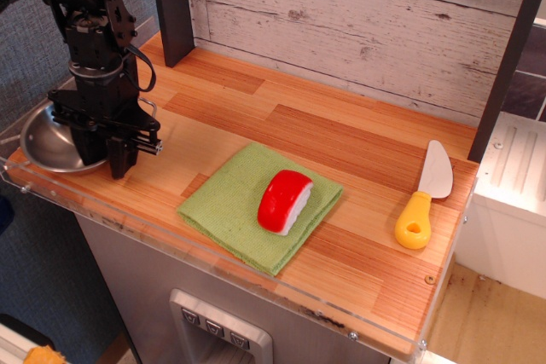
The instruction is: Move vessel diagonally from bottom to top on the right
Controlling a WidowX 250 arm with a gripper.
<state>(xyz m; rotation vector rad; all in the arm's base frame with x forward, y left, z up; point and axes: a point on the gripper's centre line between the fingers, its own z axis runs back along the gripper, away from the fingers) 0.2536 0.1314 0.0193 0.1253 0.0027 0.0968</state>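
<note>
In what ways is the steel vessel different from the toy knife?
The vessel is round, shiny bare metal; the toy knife is long and flat, with a yellow handle and pale blade. The vessel sits at the counter's left edge under the gripper; the knife lies alone at the right. Both rest on the wooden counter.

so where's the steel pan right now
The steel pan sits at the far left edge of the wooden counter, with the tool at its right rim and the green cloth further right.

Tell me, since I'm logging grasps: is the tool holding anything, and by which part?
The tool looks closed on the vessel at its right rim, though contact is partly hidden.
</note>
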